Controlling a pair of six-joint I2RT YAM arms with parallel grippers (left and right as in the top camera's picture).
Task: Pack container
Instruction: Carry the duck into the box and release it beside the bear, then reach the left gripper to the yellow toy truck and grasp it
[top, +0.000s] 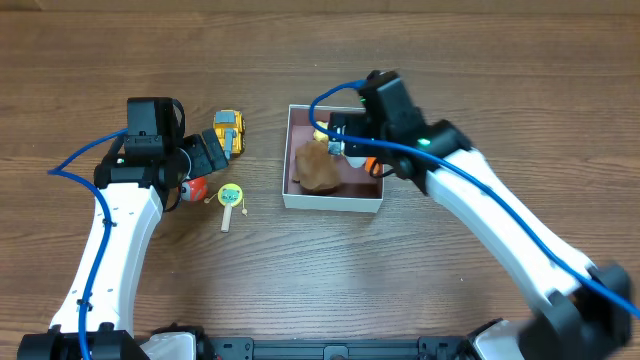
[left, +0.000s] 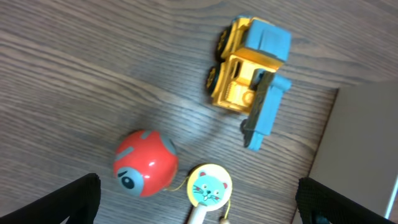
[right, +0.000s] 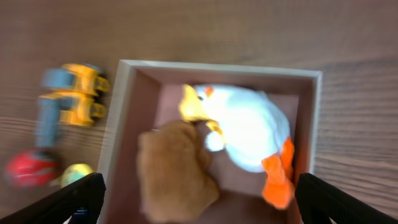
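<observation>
Our left jaws stood wide apart, empty, above the red ball (left: 145, 163) and cat-face rattle (left: 209, 185), the yellow-blue truck (left: 249, 78) just beyond. Our right jaws, also apart, hung over the container (right: 217, 67), white duck nearest them, brown plush farther off.

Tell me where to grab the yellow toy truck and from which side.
Take the yellow toy truck by its boxy yellow body, from above, fingers across its short width. The blue arm sticks out thin and angled, so it would likely twist in a grip.
</observation>
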